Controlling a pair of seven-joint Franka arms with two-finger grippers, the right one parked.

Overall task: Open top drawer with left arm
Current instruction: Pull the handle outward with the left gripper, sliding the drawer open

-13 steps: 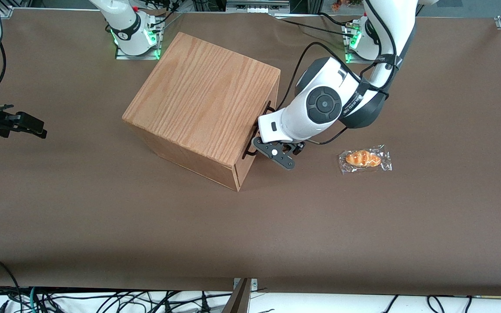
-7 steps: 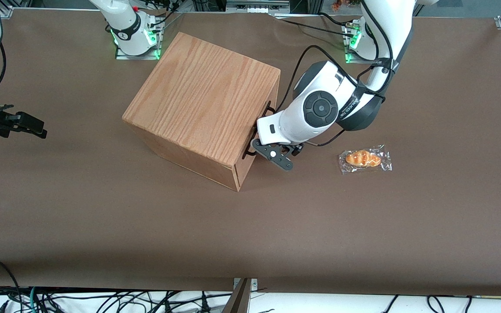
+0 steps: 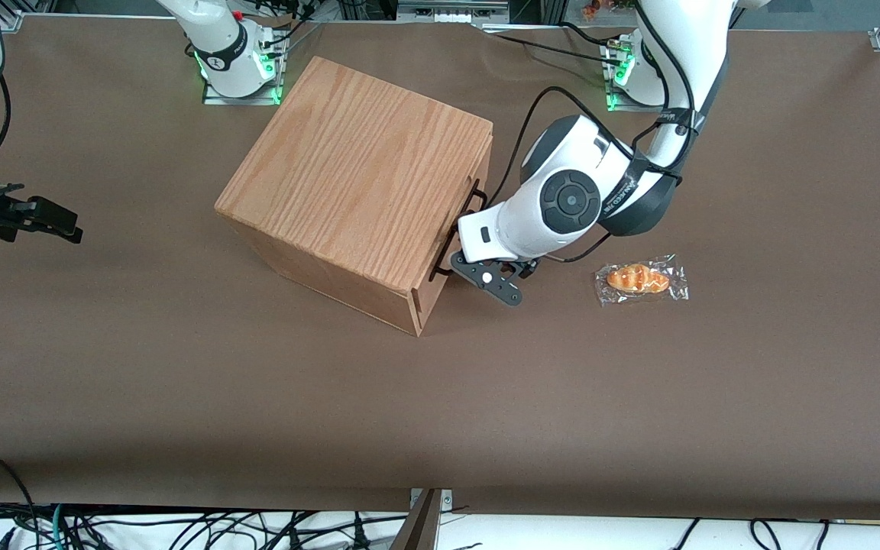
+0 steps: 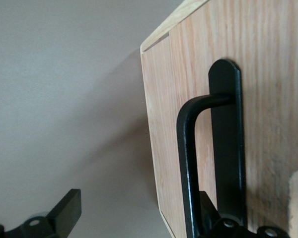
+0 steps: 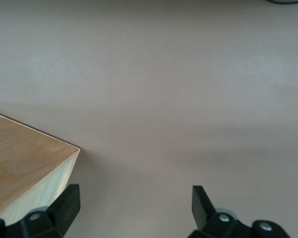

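Note:
The oak box point(image 3: 363, 168) stands mid-table, its front turned toward the working arm's end. The top drawer point(image 3: 485, 162) point(image 4: 273, 64) juts a sliver out of the box front. Its black wire handle point(image 3: 477, 194) point(image 4: 186, 148) runs along that front. The left arm point(image 3: 562, 202) reaches in low in front of the drawer. Its gripper point(image 3: 457, 258) point(image 4: 136, 218) is at the handle with fingers spread wide. One finger point(image 4: 208, 210) sits hooked between the handle bar and the drawer wood; the other finger point(image 4: 64, 210) hangs free over the table.
A wrapped bread roll point(image 3: 641, 279) lies on the brown table point(image 3: 440, 412), toward the working arm's end, close beside the arm's wrist. Arm bases point(image 3: 237, 65) stand at the table's edge farthest from the front camera.
The gripper and wrist have shifted slightly away from the box front, and the handle has come with them. The top drawer now sticks out a sliver.

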